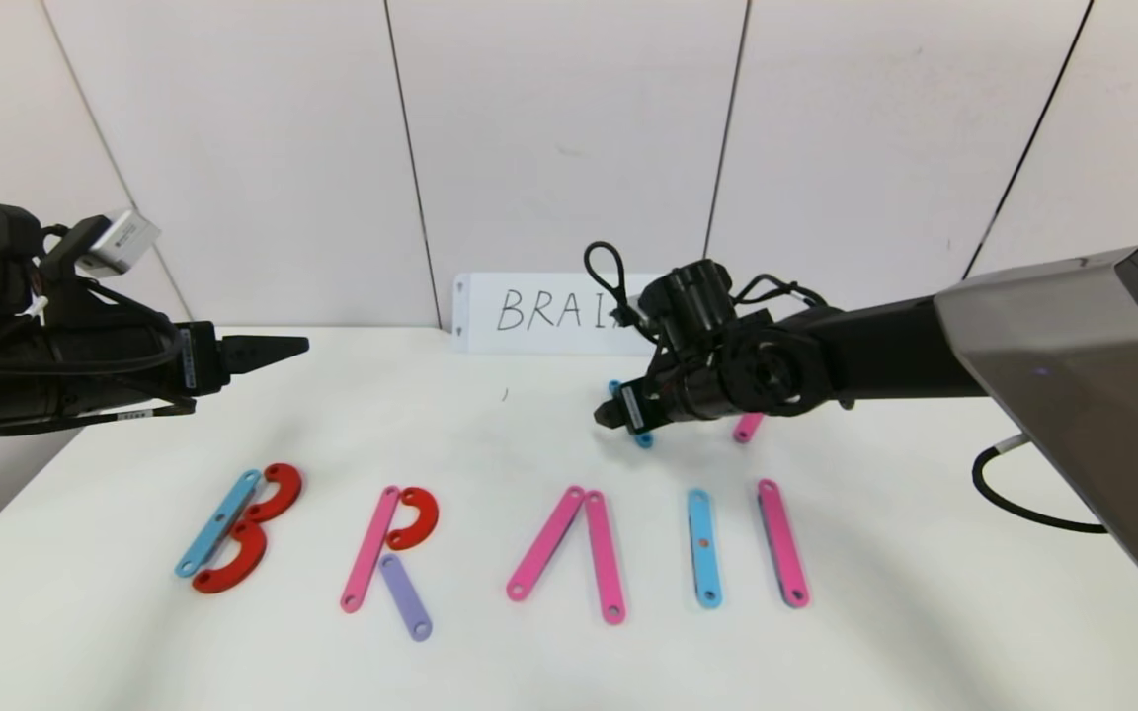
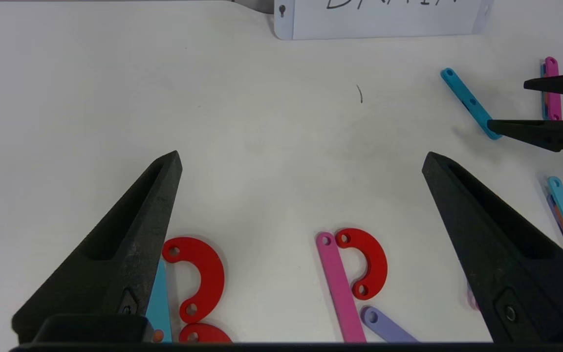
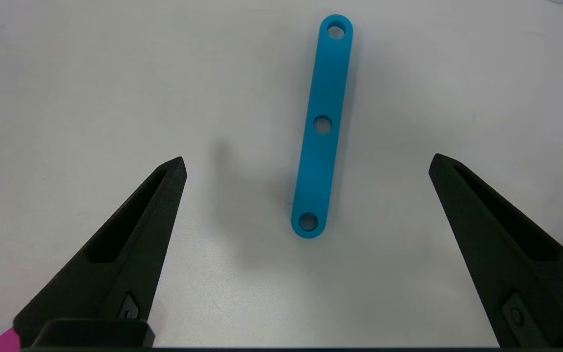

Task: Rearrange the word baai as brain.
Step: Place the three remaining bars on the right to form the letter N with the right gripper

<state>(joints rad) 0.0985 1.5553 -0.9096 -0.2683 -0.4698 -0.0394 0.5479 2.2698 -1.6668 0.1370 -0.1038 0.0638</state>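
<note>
The word lies along the front of the table: a B of a blue strip and two red curves point(image 1: 233, 528), an R of pink, red and purple pieces point(image 1: 391, 553), two leaning pink strips point(image 1: 569, 553), then an upright blue strip point(image 1: 703, 546) and a pink strip point(image 1: 782, 541). My right gripper point(image 1: 607, 415) hovers open behind them, over a loose blue strip point(image 3: 321, 127) that lies flat between its fingers, untouched. A loose pink strip point(image 1: 747, 427) peeks out beneath that arm. My left gripper point(image 2: 302, 155) is open and empty, raised at the far left behind the B.
A white card point(image 1: 549, 311) with handwritten letters leans on the back wall, partly hidden by the right arm. The right arm's cable point(image 1: 1023, 504) hangs over the table's right side. Bare white table point(image 1: 450, 415) spreads between the card and the letters.
</note>
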